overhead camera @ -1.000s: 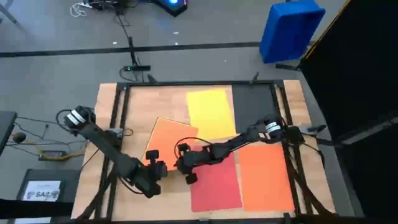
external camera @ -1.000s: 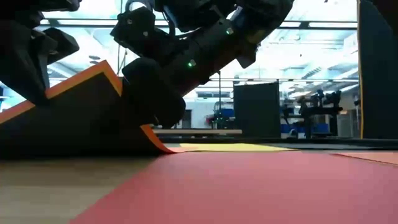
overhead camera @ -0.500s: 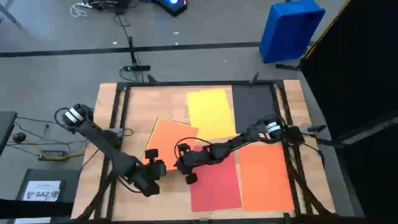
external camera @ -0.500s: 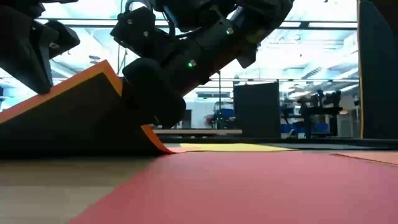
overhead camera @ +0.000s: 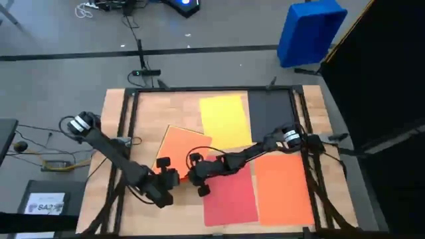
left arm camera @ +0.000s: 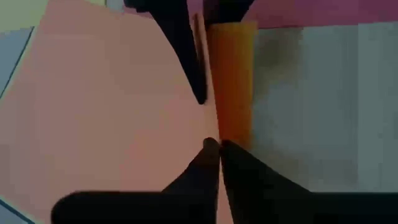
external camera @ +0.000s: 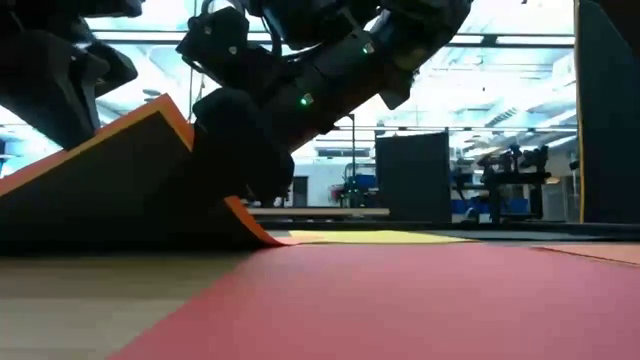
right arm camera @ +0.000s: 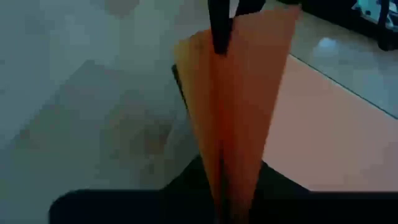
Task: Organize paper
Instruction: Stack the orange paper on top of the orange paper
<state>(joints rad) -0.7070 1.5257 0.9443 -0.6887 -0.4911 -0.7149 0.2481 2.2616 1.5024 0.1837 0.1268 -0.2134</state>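
Note:
An orange sheet of paper (overhead camera: 182,147) lies askew left of the table's middle, its near edge raised into a ramp (external camera: 120,170). Both grippers are shut on that near edge: my left gripper (overhead camera: 167,178) toward the sheet's near-left corner, my right gripper (overhead camera: 194,174) toward its near-right corner. A yellow sheet (overhead camera: 224,119) and a black sheet (overhead camera: 272,113) lie flat at the far side. A red sheet (overhead camera: 231,196) and a second orange sheet (overhead camera: 282,189) lie flat at the near side. My left gripper pinches the orange sheet's near edge (left arm camera: 225,127) between its two fingers, coming slanting down from the near left. That edge is lifted off the table and curls over. The sheet's far part stays on the table. My right gripper pinches the same near edge (right arm camera: 222,155) between its two fingers, slanting down from the table's right. The paper bows upward out of the fingers toward the other gripper. Beside the fingers the sheet's corner (external camera: 245,215) bends down to the table.
A dark frame (overhead camera: 126,133) runs round the table's work area. A blue bin (overhead camera: 309,30) stands on the floor beyond the far right corner, and a dark box with a white label (overhead camera: 43,202) at the near left. Bare wood (overhead camera: 166,109) shows at the far left.

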